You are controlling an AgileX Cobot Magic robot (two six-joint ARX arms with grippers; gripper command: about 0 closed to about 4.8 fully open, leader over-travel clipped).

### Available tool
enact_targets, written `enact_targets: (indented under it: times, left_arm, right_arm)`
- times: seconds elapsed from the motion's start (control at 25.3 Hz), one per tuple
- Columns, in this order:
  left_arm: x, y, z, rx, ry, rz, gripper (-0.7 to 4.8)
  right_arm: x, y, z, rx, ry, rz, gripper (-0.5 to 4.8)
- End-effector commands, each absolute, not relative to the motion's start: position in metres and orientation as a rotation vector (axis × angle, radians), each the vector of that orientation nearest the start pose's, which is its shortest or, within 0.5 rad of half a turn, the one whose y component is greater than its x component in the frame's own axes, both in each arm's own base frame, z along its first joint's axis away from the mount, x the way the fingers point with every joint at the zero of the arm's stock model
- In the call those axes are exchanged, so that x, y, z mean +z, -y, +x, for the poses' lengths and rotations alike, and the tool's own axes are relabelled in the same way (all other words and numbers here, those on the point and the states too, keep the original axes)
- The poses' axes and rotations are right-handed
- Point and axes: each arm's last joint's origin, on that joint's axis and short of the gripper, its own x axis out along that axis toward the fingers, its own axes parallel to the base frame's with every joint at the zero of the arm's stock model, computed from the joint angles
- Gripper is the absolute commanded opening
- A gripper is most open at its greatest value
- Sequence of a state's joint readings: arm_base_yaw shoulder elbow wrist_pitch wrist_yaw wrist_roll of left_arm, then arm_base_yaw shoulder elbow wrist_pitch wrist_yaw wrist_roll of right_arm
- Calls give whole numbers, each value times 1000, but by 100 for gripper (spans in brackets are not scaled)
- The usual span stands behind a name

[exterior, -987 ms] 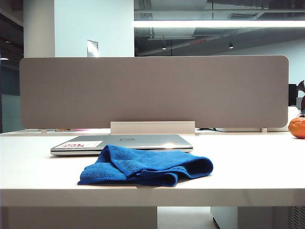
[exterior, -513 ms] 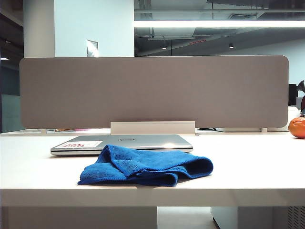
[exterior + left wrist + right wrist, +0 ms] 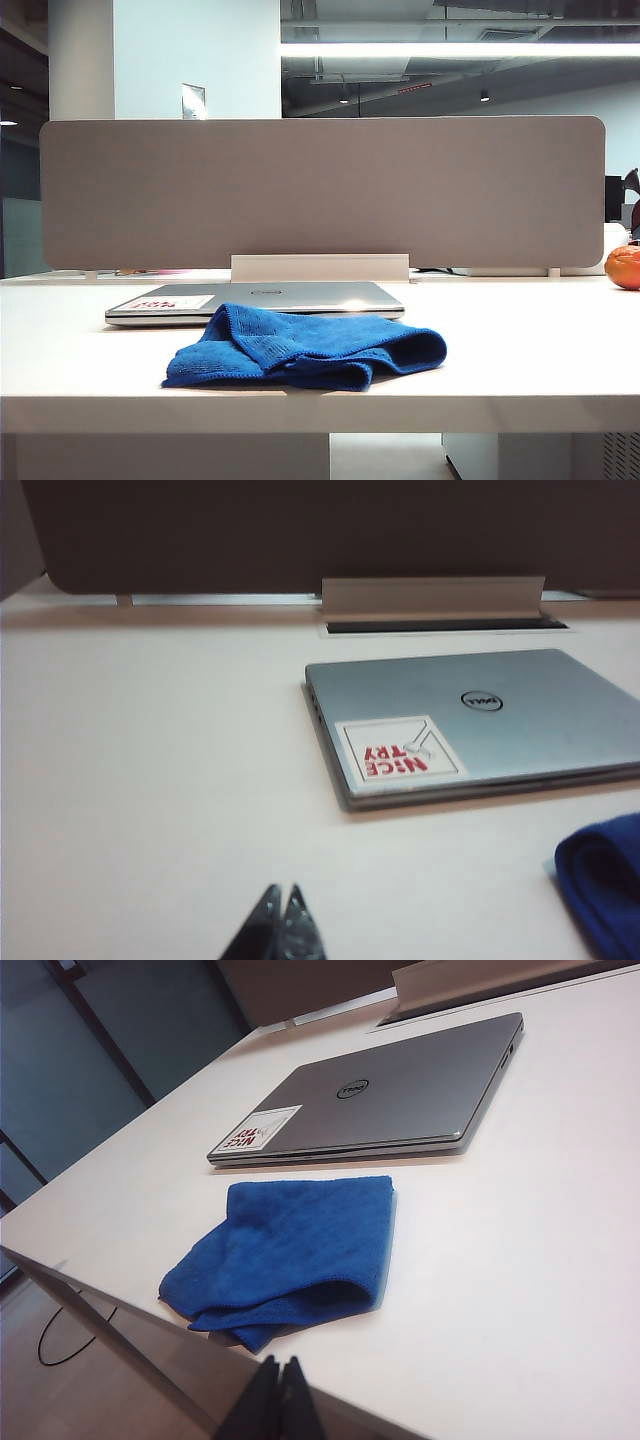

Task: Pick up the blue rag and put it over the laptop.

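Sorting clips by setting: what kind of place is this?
Probably an open-plan office: a white desk with a grey divider panel, a closed laptop, and exposed ceiling with strip lighting behind.

The right gripper (image 3: 279, 1400) hangs off the near edge of the white table (image 3: 520, 1250), its two dark fingertips pressed together with no gap and nothing between them. Beyond it, the blue rag (image 3: 295, 1250) lies crumpled on the table close to that edge, folded over on itself. Just past the rag, and apart from it, the laptop (image 3: 400, 1095) lies closed and flat, with a round logo on its lid and a white-and-red sticker (image 3: 257, 1130) at one corner.
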State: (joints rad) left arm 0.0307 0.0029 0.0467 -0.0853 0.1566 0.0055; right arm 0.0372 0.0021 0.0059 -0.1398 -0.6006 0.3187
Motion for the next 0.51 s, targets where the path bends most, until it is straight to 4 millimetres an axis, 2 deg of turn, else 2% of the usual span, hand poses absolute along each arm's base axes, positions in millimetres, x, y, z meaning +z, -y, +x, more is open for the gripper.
enact_targets:
  times: [0.04, 0.32, 0.51]
  left_arm:
    - [187, 2, 92, -135, 18, 1, -6]
    - [218, 2, 86, -135, 78, 8, -6]
    - [240, 2, 93, -151, 45, 11, -6]
  right_arm:
    - [153, -20, 91, 617, -220, 345, 0]
    - [153, -20, 91, 617, -220, 345, -1]
    - [153, -20, 91, 616, -219, 344, -1]
